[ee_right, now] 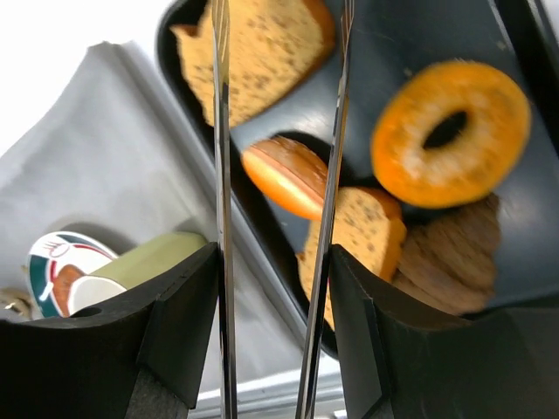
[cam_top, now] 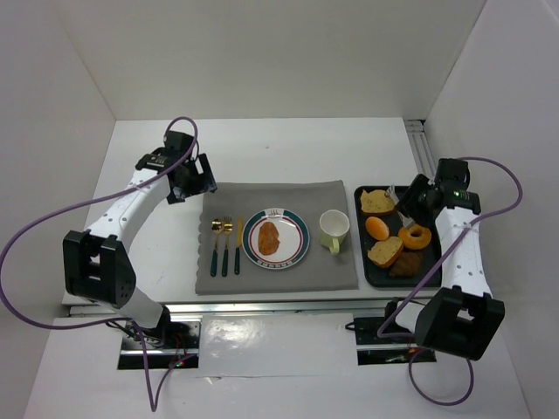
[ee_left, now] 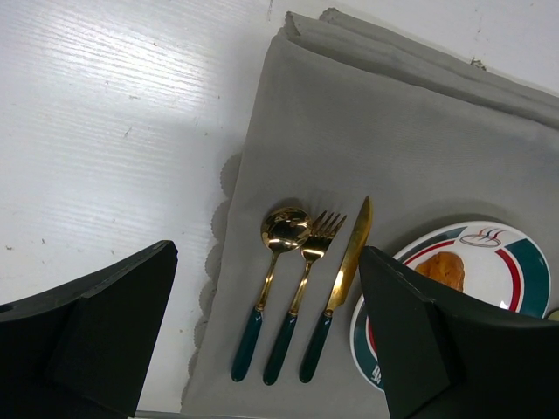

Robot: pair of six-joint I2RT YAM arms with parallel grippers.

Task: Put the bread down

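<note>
A piece of bread (cam_top: 269, 236) is already lying in the middle of the plate (cam_top: 301, 237), which is sitting on the grey placemat (cam_top: 262, 196) at the centre of the counter, but the placing step is still under way. What is remaining, by my judgement, is picking up another piece from the tray, carrying it over and releasing it. The right gripper (ee_right: 275, 288) is clamping a pair of tongs (ee_right: 220, 175). Their blades are standing apart with nothing between them, hanging over the black tray (cam_top: 363, 271) by the counter's right edge, where the other pastries (cam_top: 415, 236) are sitting. The left gripper (ee_left: 266, 288) is hovering with its jaws wide apart and empty above the placemat's far left corner, looking down on the cutlery (ee_left: 301, 288). Room is lying open along the far edge and the left edge of the counter. Things are tighter on the right, where the cup (cam_top: 333, 228) is standing just beside the tray's rim and the side wall is running close behind the arm.
</note>
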